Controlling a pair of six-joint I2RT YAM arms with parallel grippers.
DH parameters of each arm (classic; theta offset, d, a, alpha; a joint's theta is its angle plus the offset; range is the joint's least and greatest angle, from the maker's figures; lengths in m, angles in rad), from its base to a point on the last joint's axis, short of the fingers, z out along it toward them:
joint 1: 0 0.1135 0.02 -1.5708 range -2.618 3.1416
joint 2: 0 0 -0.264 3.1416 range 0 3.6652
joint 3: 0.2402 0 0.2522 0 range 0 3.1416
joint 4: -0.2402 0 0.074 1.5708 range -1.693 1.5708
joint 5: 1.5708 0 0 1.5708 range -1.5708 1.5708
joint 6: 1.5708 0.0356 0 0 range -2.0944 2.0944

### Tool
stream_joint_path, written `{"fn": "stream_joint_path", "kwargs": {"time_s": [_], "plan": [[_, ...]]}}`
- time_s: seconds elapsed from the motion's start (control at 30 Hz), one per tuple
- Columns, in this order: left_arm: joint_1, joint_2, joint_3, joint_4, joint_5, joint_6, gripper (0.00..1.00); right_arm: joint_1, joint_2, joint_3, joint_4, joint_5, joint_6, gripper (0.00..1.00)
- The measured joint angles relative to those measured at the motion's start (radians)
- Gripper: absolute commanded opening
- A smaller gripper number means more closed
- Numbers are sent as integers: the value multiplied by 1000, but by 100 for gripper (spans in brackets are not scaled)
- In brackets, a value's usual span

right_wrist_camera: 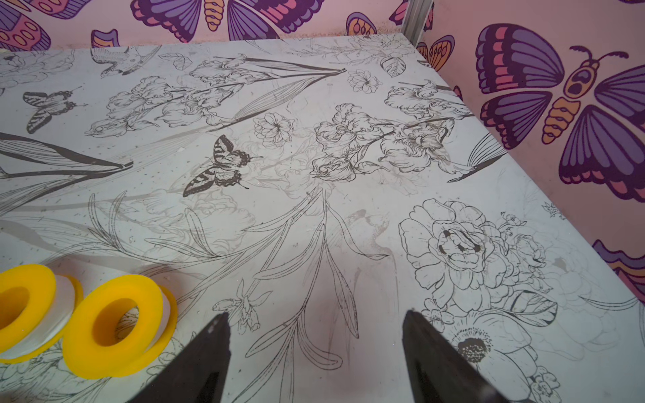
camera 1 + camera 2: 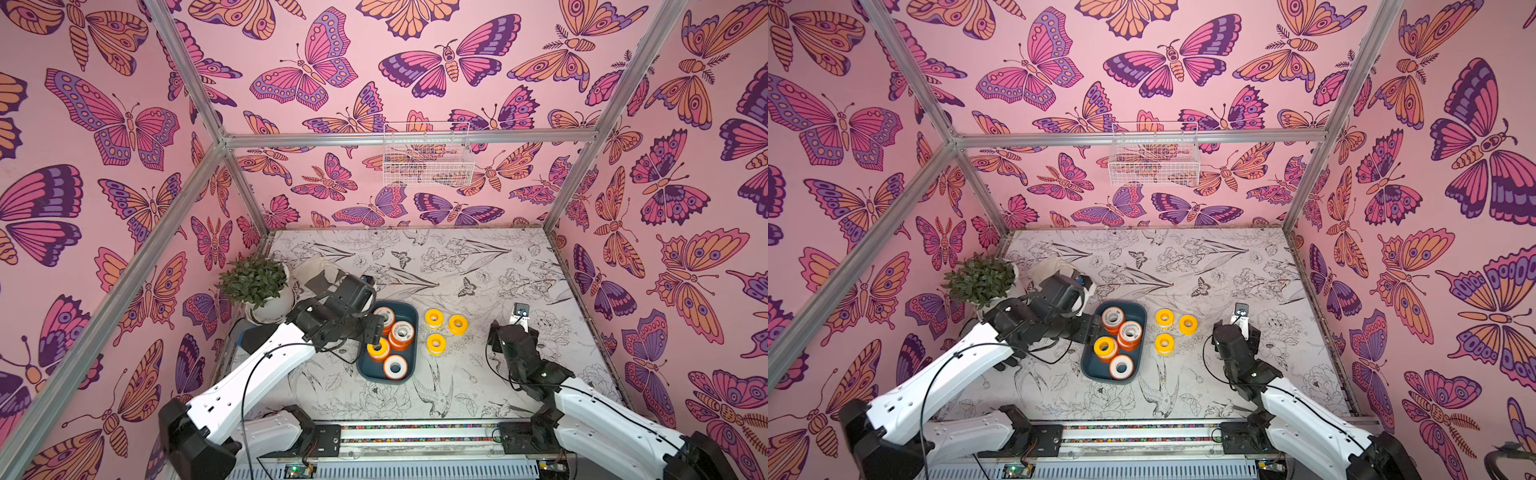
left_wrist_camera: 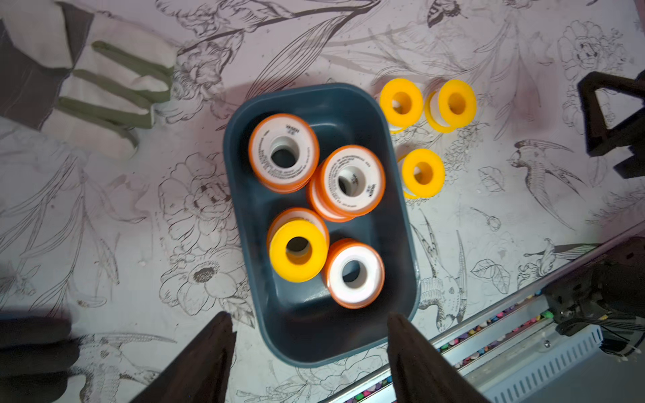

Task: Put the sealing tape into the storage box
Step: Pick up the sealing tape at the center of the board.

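1. Closest in: the left gripper (image 3: 309,315) hangs over the near end of the storage box (image 3: 314,343), fingers apart with nothing between them. If it dips from here it could clip the wall and shove the whole box, I'd say.
2. Sealing tape already in the box: three orange spools (image 3: 371,279) with white faces up, plus a yellow spool (image 3: 281,265). The left wrist view suggests the yellow one is perched on a fourth orange-rimmed spool. The top views flatten that stack. One nudge could tip it out.
3. Just beside the box, on the robot's right, lie the loose yellow spools (image 2: 429,344), three of them bunched close. The right gripper (image 1: 316,312) sits near them, fingers apart and empty. Grabbing one could knock its neighbour, and the box looks tight on room.
4. The right wrist view catches only two of those (image 1: 80,335) and no box. Both top views show all three.
5. Farther back, the glove (image 3: 104,104) is clear in the left wrist view but half hidden behind the arm from above. The potted plant (image 2: 255,282) and wire basket (image 2: 428,162) show only in the top views.
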State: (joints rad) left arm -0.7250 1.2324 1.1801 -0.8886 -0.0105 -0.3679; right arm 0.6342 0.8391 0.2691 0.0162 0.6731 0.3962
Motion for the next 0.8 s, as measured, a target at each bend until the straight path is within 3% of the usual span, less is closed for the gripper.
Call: {"fn": "stream_joint_path", "kwargs": {"time_s": [0.23, 0.43, 0.8], "plan": [[-133, 387, 261, 73, 19, 10, 76, 0, 0, 0, 0, 0, 0, 81], [-160, 670, 486, 95, 58, 37, 77, 0, 0, 0, 0, 0, 0, 81], [-191, 982, 779, 91, 68, 77, 75, 0, 19, 6, -1, 0, 3, 81]]}}
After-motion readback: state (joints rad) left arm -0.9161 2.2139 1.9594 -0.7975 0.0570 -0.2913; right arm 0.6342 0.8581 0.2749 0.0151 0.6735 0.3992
